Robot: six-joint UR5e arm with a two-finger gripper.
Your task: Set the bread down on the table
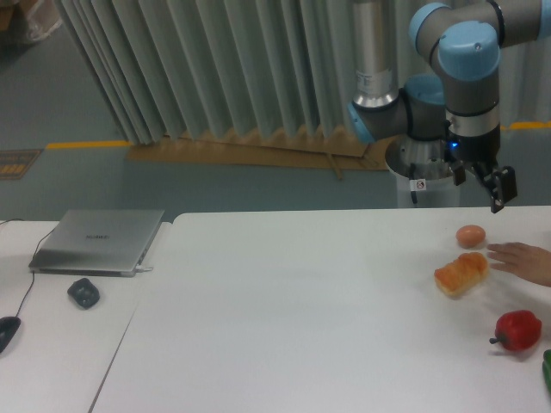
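Bread (461, 274) is what you want to look at first: a small elongated roll with a lumpy, ridged crust, golden-orange along the top and paler yellow at its lower left end, lying tilted on the table (301, 327) near the right edge. You can see that the tabletop under it is smooth, plain white and matte, with a rounded far-left corner. Just behind the roll, apart from it, sits a round tan-orange ball (470, 236) like an egg. A person's hand (523, 258) reaches in from the right edge, fingers stretched flat toward the roll and close beside its right end; you cannot tell whether they touch it. Nearer you and to the right lies a glossy red pepper (518, 330) with a dark stem, and a sliver of something green (547, 368) shows at the frame's edge. Your gripper (495, 185) hangs above and behind the ball, well clear of the bread, below a grey wrist with a blue cap and a small blue light; it holds nothing, and its jaws stand wide open. Off to the left, on a separate white desk, you have a closed silver laptop (97, 240) and a dark lumpy object (83, 293). Pleated grey curtains (215, 64) hang behind.
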